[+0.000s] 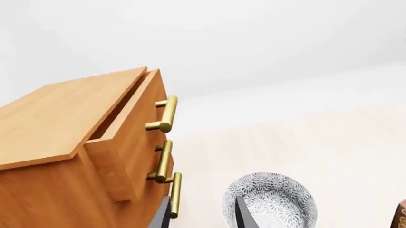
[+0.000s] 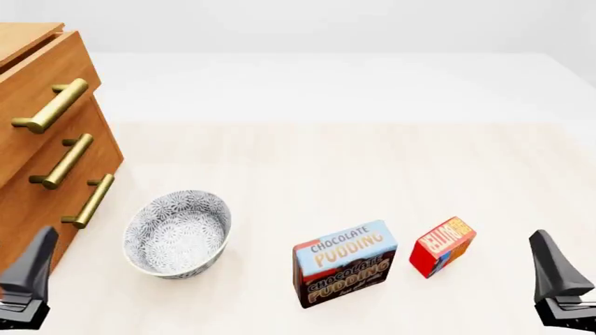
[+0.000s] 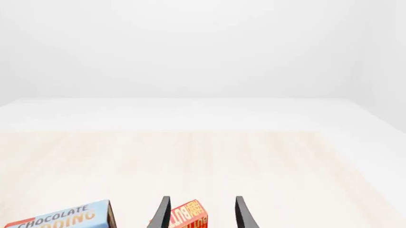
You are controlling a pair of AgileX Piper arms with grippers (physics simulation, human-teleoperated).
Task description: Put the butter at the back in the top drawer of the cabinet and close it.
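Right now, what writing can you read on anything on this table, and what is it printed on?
"CHOCOLATE PUDDING": upper blue panel of the pudding box, front view.
"CHOCOLATE PUDDING": again on its lower dark panel, harder to read.
Small line under that: too small to read.
Butter: white lettering runs sideways, too blurred to read with certainty.
Bowl, cabinet: no text.

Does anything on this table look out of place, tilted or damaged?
Nothing looks spilled or damaged. Two small things stand out: the top drawer of the cabinet is pulled partly open while the two lower ones are shut, and the butter stands turned at an angle beside the pudding box.
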